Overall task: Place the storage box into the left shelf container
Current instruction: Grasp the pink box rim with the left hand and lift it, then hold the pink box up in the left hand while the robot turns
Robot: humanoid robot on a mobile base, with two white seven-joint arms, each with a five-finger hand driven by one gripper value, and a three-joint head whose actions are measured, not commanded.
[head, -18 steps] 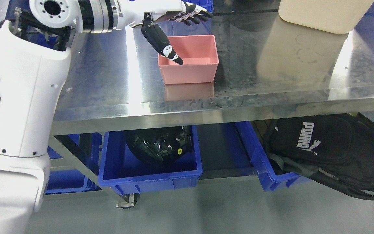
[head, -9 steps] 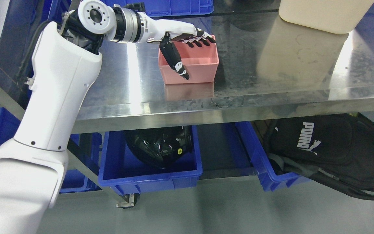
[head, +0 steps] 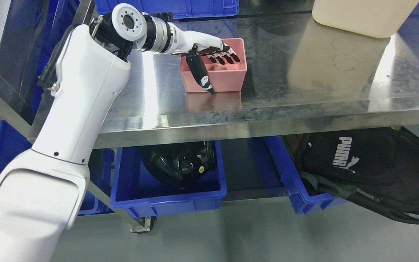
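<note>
- Currently, the left hand (head: pixel 215 60) straddles the box's near wall: thumb (head: pixel 203 74) outside, fingers (head: pixel 226 56) inside, spread, not yet pinching.
- Pink box (head: pixel 231 78) sits on the steel table (head: pixel 304 91), near the front edge.
- Close thumb and fingers squarely on the wall before lifting; keep the box level.

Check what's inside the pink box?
Only the left hand's fingers reach into the pink box; the thumb is outside its front wall. The floor under the fingers is covered.
</note>
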